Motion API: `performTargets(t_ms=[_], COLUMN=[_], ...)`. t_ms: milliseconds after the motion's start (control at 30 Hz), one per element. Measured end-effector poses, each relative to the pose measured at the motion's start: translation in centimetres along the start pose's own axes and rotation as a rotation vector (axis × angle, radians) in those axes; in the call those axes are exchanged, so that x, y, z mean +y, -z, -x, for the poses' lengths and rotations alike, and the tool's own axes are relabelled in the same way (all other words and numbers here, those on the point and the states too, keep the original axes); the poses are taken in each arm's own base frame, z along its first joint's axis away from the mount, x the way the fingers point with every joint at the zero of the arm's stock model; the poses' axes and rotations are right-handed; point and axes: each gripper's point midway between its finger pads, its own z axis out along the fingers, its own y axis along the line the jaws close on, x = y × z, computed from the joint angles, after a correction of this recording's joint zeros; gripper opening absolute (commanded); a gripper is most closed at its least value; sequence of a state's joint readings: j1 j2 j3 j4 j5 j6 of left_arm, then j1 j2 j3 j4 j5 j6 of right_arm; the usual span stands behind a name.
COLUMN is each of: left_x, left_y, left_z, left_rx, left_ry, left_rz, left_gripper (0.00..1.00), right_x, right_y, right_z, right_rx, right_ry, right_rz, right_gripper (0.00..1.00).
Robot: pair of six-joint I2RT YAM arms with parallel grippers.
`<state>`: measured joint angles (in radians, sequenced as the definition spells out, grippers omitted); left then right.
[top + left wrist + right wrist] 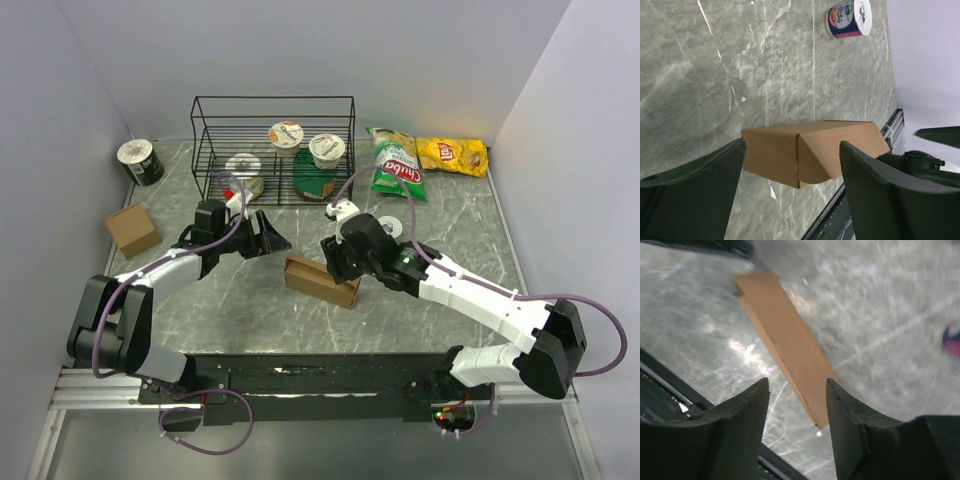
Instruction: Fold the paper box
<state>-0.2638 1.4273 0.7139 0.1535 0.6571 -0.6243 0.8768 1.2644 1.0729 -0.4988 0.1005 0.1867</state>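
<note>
Paper box is a partly open oblong carton lying flat on the grey marble table, in front of the wire rack and a bit right of its middle. Long axis runs roughly along the rack's front. The left end points toward the left gripper, and the right end is skewed slightly away from the rack, toward the arm bases. In the left wrist view a rounded tuck flap sits folded flat on the facing side.

Left gripper is between rack and box, near the box's left end and not touching it. Its fingers are spread wide and hold nothing; the box shows in the gap beyond them.

Right gripper is over the box's right half, on the side facing the rack. Its fingers are spread, with the box's end between them in the wrist view. Can't tell whether they touch it.

Around:
- three yogurt cups on the rack
- can just left of the rack
- small cube box left of and in front of the rack
- green chip bag just right of the rack
- yellow chip bag further right
- another cup standing upright, in front of the rack's right end
</note>
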Motion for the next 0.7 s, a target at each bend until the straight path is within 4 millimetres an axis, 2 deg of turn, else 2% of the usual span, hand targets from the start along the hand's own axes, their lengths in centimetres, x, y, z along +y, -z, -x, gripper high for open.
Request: performTargets(t_ms=[167,400,567,700], left_x=[0.2,0.1,-0.2,-0.3], left_y=[-0.7,-1.2,-1.3,-1.5], left_z=[0.0,-0.4,-0.4,-0.4], left_rx=[0.008,0.02,0.018,0.013], left_ry=[-0.002,-0.001,-0.007,-0.007], left_rz=[-0.005,-0.011,-0.018,-0.016], left_gripper=[0.74,0.7,0.74,0.75], right_x=[-1.6,-3.3,-2.8,-3.0], right_y=[-1.0,-0.8,-0.3,-0.3], right_z=[-2.7,-3.0,-2.8,-3.5], right_rx=[0.038,-0.019,-0.074,-0.085], right_ry=[-0.119,-0.195,-0.192,-0.185], right_rz=[-0.111,-0.261,-0.342,-0.43], right_gripper=[0.55,0.55,0.54,0.5])
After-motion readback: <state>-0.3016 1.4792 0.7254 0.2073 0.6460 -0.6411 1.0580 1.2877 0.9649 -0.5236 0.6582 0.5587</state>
